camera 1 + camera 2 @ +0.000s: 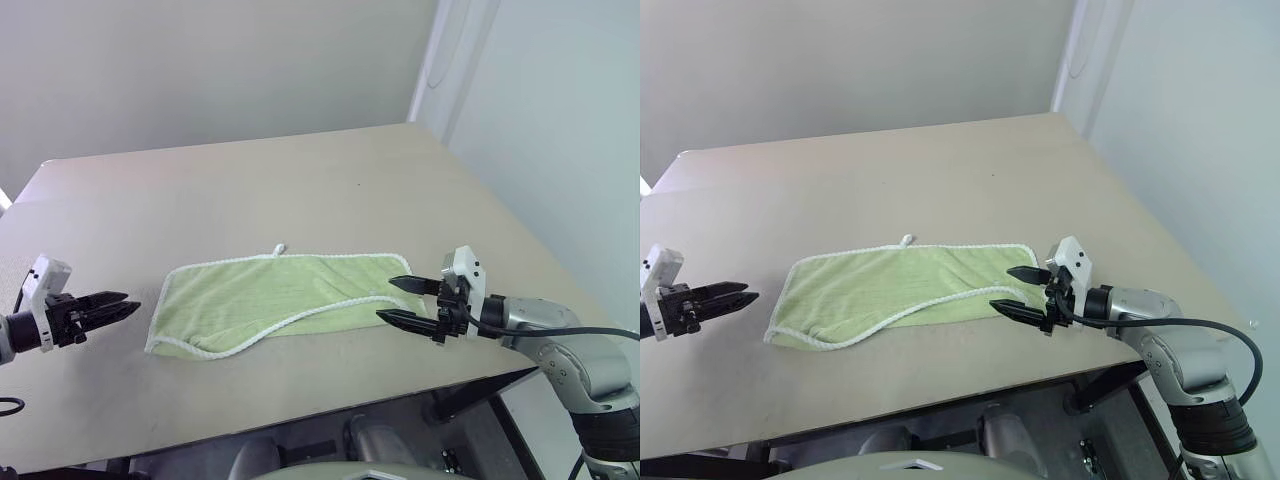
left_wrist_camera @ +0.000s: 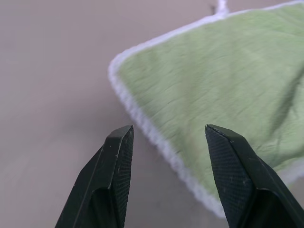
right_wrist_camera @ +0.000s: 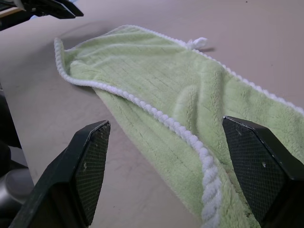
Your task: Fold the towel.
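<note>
While the towel (image 1: 275, 295) lies folded on the table (image 1: 300, 180) (loop outward), both pincers, left (image 1: 112, 307) and right (image 1: 398, 301), flank it open.

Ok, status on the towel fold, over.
Left hand open, short of the towel's left end. Right hand open at its right end, holding nothing. Towel flat on table, already folded once. Nothing in the way.

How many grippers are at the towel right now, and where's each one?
2. The left gripper hovers open off the towel's left end, apart from it. The right gripper sits open at the towel's right end, over its corded edge.
</note>
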Available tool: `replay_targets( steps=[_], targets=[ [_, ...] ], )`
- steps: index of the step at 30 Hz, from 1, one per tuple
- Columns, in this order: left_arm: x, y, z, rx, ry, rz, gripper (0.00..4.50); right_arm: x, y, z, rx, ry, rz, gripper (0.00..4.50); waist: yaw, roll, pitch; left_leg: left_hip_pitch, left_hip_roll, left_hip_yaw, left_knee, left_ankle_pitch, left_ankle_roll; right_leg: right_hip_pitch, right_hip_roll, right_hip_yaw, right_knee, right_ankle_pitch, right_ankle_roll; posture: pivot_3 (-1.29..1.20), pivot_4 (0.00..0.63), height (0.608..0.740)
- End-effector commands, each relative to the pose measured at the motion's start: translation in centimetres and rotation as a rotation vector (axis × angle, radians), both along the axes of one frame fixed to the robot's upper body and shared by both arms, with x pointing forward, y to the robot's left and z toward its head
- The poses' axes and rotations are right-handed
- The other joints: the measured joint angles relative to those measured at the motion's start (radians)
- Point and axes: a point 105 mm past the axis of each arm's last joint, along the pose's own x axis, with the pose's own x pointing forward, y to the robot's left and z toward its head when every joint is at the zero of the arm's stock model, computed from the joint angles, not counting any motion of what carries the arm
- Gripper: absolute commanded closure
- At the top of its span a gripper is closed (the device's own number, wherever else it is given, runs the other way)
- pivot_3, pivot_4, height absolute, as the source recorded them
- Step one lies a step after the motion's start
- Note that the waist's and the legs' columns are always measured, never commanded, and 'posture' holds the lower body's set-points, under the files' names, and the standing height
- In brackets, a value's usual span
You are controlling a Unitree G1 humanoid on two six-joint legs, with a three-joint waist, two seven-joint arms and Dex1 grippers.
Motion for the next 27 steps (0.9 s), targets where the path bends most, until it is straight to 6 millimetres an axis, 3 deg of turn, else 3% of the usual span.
replay_targets(
  steps=[1,11,20,27],
  targets=[
    [0.4,0.3,0.6,0.018,-0.032,0.012,1.98,0.5,0.0,1.4,0.011,-0.063,-0.009,0.58,0.0,0.0,0.0,0.0,0.0,0.0,0.0,0.0,0.0,0.0,0.0,0.0,0.0,0.0,0.0,0.0,0.0,0.74],
    [-0.8,-1.0,-0.1,-0.013,-0.017,-0.025,1.98,0.3,0.0,0.9,0.001,-0.027,0.007,0.58,0.0,-0.001,0.0,0.0,0.0,0.0,0.0,0.0,0.0,0.0,0.0,0.0,0.0,0.0,0.0,0.0,0.0,0.74],
    [2.2,-4.2,0.8,-0.035,-0.06,-0.123,1.98,-0.3,-1.8,1.2,-0.045,-0.005,-0.035,0.58,0.004,-0.001,-0.001,0.0,0.0,0.0,0.001,0.0,0.0,0.002,0.0,0.0,0.0,0.0,0.0,0.0,0.0,0.74],
    [1.4,-5.1,1.0,0.026,-0.05,-0.281,1.98,-0.8,-2.8,1.9,-0.029,0.001,-0.088,0.58,-0.003,-0.001,-0.001,0.0,0.0,0.001,0.0,0.0,0.0,0.001,0.001,0.001,0.0,0.0,0.0,0.0,0.0,0.74]
  ],
)
